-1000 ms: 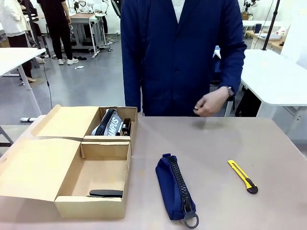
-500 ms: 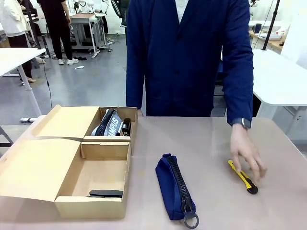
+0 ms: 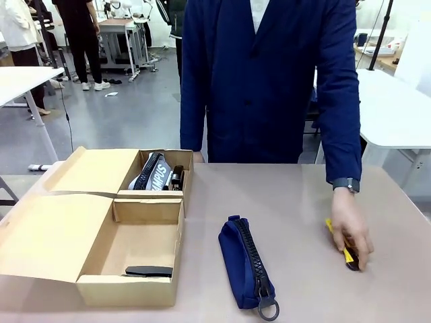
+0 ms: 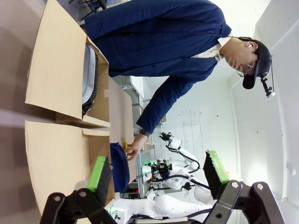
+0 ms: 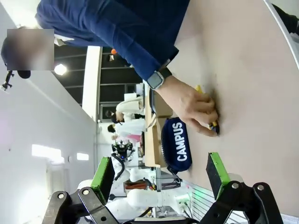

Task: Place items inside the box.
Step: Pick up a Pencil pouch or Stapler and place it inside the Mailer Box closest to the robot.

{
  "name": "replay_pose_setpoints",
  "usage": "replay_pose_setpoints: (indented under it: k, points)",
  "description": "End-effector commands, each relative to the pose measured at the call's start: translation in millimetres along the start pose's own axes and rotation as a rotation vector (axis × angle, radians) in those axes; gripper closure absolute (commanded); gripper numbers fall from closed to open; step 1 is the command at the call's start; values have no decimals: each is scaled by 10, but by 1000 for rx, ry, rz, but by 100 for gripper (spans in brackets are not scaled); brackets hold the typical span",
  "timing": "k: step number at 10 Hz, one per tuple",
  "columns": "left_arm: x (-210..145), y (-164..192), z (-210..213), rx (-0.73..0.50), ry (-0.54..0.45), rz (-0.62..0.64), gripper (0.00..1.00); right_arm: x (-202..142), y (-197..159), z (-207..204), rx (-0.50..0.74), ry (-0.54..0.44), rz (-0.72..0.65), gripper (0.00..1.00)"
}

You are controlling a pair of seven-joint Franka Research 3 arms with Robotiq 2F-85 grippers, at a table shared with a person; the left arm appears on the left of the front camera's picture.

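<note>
Beige table [image 3: 289,195]: open cardboard box [image 3: 128,291] left, navy pouch [image 3: 241,266] centre, yellow utility knife [image 3: 347,255] right, under person's hand [image 3: 350,225].

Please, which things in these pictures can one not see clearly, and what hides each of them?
- Front view: the yellow utility knife lies mostly under the person's hand; whether it is gripped cannot be told.
- Front view: the black stapler is partly cut off by the near wall of the box.
- Front view: the black thing beside the printed pouch in the far compartment is too small to name.

Left end effector [image 4: 156,164] black, green pads [image 4: 98,171]; person [image 3: 262,67] wears navy coat [image 3: 289,114].
</note>
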State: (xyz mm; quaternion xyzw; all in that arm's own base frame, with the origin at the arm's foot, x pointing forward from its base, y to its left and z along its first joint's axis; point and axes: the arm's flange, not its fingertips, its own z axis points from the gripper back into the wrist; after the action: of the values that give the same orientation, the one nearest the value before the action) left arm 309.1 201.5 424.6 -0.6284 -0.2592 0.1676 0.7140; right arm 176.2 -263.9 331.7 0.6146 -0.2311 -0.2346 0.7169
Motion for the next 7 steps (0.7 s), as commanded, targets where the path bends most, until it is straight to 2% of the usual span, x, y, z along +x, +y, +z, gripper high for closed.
replay_pose_setpoints:
  k: [1,5,6,7]
  points:
    - [-7,-10,-8,-19,-4,-19,0,-6,95,-310,-12,29,35,0]
    - [-7,-10,-8,-19,-4,-19,0,-87,362,-642,-104,83,76,0]
    - [-7,-10,-8,-19,-4,-19,0,-215,528,-904,-161,87,83,0]
    - [-7,-10,-8,-19,-4,-19,0,-423,754,-1302,-219,140,105,0]
